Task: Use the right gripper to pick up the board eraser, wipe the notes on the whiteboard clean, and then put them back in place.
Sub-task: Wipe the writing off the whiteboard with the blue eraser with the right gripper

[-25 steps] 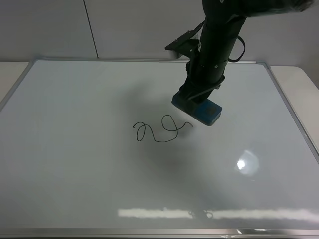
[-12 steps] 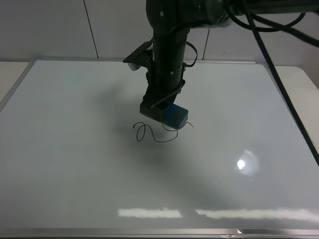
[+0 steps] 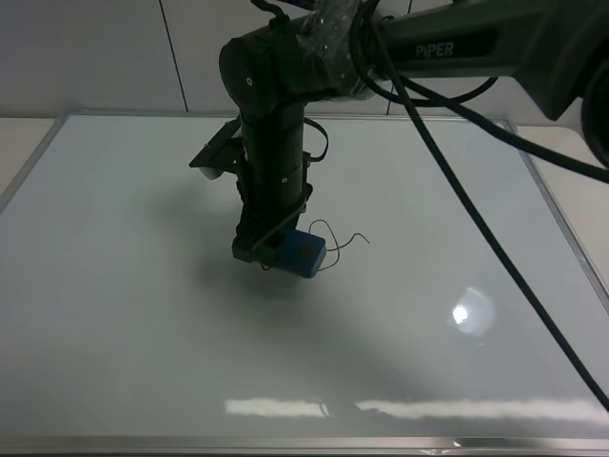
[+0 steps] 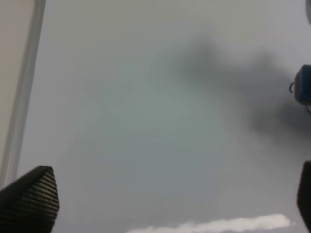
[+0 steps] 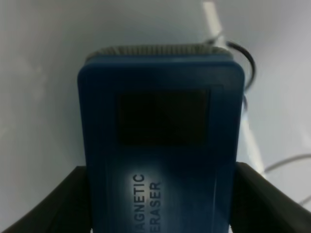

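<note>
My right gripper point(image 3: 276, 249) is shut on the teal-blue board eraser point(image 3: 304, 254) and holds it just above the whiteboard point(image 3: 143, 314) left of the middle. The right wrist view shows the eraser point(image 5: 160, 145) clamped between both fingers point(image 5: 48, 204). A thin black part of the notes point(image 3: 347, 242) trails right of the eraser; its strokes also show in the right wrist view point(image 5: 245, 58). My left gripper point(image 4: 165, 204) is open and empty above the board's left part, with the eraser point(image 4: 303, 85) at the edge of its view.
Black cables point(image 3: 457, 181) hang from the right arm across the board's right half. The silver frame point(image 3: 557, 205) borders the board, with white table point(image 3: 580, 152) beyond it. A lamp glare spot point(image 3: 473, 312) sits at the lower right.
The right arm has moved the eraser leftward from the right of the scribble over it. The left loops of the notes are still there, mostly hidden behind the eraser and gripper.
</note>
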{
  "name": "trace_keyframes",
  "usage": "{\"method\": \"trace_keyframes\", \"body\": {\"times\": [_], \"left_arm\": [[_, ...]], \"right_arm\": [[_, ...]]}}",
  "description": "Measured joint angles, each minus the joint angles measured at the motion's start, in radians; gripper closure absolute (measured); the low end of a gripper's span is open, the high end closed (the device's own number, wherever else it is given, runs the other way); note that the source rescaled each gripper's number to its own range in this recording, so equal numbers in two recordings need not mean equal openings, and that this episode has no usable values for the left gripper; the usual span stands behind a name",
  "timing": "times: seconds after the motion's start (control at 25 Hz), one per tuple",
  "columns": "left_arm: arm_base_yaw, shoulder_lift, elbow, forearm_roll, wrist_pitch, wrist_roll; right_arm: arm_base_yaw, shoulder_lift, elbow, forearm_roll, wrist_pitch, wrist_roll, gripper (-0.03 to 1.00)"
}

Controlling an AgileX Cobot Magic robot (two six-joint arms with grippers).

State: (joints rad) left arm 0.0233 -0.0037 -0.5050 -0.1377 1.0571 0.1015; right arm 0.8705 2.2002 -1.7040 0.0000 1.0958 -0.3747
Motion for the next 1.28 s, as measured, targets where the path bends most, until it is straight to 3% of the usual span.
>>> {"method": "trace_keyframes", "body": {"times": [0.8, 1.28], "left_arm": [[0.0, 0.0, 0.0, 0.0, 0.0, 0.0], [0.0, 0.0, 0.0, 0.0, 0.0, 0.0]], "right_arm": [[0.007, 0.104, -0.005, -0.012, -0.029, 0.008, 0.95], [-0.091, 0.106, -0.007, 0.043, -0.042, 0.017, 0.95]]}}
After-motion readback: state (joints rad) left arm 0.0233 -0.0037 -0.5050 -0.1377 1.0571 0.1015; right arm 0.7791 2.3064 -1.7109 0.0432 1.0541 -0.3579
